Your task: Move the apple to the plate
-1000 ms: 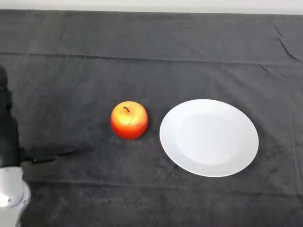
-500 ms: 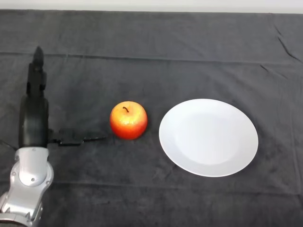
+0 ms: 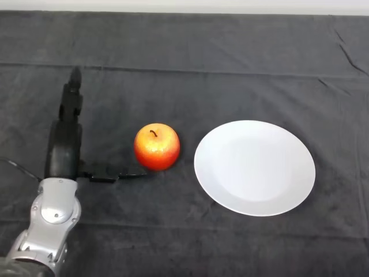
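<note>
The round red-and-yellow apple [image 3: 157, 146] is seen on the dark-clothed worktop [image 3: 184, 57], just left of the round white plate [image 3: 255, 167], unmoved; the black hand [image 3: 64, 138] has been brought nearer from the left, fingers straight, thumb spread toward the apple; no grasp is made yet.

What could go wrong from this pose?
1. The open hand sits left of the apple, thumb stretched toward its base; a sideways nudge could roll the round apple away before a grasp closes.
2. The plate lies close on the apple's right; a pushed apple could bump its rim and shift it.
3. The cloth is wrinkled and could drag.
</note>
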Available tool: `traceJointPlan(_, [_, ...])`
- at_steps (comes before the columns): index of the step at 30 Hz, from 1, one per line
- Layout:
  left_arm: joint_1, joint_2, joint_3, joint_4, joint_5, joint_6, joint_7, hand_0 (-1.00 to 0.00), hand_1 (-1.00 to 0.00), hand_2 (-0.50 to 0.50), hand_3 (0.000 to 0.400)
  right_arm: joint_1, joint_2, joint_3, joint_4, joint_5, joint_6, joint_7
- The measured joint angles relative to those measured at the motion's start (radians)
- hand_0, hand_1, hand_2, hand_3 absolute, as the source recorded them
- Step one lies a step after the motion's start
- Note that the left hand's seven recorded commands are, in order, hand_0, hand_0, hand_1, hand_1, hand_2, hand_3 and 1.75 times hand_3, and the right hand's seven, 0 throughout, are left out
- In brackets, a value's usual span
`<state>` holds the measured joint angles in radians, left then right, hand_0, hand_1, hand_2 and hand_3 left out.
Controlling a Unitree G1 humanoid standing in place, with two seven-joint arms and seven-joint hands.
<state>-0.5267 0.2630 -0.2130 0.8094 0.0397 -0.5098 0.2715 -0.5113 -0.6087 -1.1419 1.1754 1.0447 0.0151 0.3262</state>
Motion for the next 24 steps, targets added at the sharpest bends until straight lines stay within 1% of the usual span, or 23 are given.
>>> traceJointPlan(5, [-0.019,-0.027,-0.031,0.058,-0.010,-0.011,0.000,0.00,0.00,0.00,0.000,0.000,0.000,-0.0002,0.000,0.0001,0.000,0.0000])
traceJointPlan(8, [-0.038,-0.029,-0.057,0.086,-0.016,-0.012,-0.001,0.00,0.00,0.00,0.000,0.000,0.000,-0.0002,0.000,0.0002,0.000,0.0000])
traceJointPlan(11, [-0.055,-0.031,-0.057,0.105,-0.023,-0.017,-0.005,0.00,0.00,0.00,0.000,0.000,0.000,-0.0003,0.000,0.0002,0.000,0.0000])
traceJointPlan(14, [-0.060,-0.031,-0.065,0.112,-0.034,-0.033,-0.011,0.00,0.00,0.00,0.000,0.000,0.000,-0.0002,0.000,0.0002,0.000,0.0000])
traceJointPlan(19, [-0.079,-0.037,-0.097,0.176,-0.035,-0.051,-0.020,0.00,0.00,0.00,0.000,0.000,0.000,-0.0002,0.000,0.0002,0.000,0.0000])
traceJointPlan(24, [-0.082,-0.040,-0.118,0.202,-0.036,-0.067,-0.029,0.00,0.00,0.00,0.000,0.000,0.000,-0.0003,0.000,0.0002,0.000,0.0000])
